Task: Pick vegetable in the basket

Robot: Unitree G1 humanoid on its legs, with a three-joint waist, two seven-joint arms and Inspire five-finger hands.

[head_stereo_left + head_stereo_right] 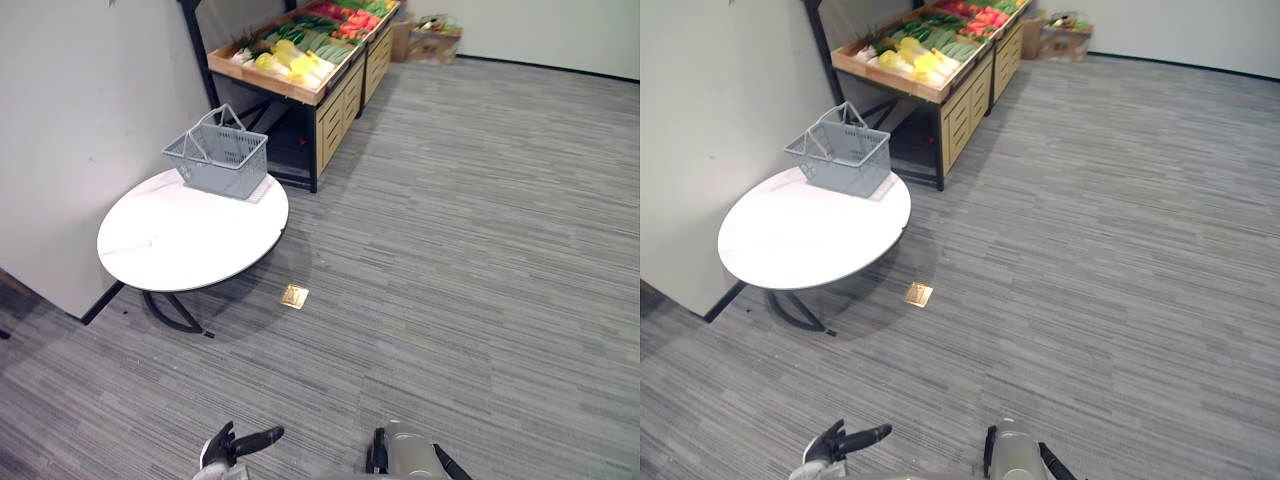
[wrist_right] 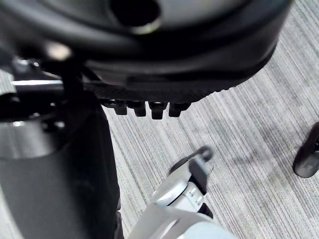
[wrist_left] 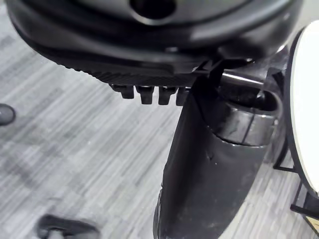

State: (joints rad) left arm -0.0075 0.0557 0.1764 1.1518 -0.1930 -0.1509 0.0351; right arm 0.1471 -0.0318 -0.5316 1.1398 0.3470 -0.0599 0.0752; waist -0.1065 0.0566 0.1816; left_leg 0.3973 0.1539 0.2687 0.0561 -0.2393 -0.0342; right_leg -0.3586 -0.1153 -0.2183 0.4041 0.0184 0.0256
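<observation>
A grey wire basket [image 1: 222,160] with its handles raised stands at the far edge of a round white table [image 1: 180,245]. Past it, a wooden stand [image 1: 335,95] carries vegetables [image 1: 295,55]: yellow, green and red ones in rows. My left hand [image 1: 235,445] hangs low at the bottom of the eye views, far from table and stand, open with fingers stretched out and holding nothing. My right hand [image 1: 378,452] hangs beside it. Its fingertips [image 2: 144,107] show in a straight row over bare floor, also holding nothing.
A pale wall [image 1: 70,120] runs along the left behind the table. Cardboard boxes [image 1: 430,40] sit at the stand's far end. A small brass plate [image 1: 295,296] lies in the grey striped floor. Dark parts of my own body show close by.
</observation>
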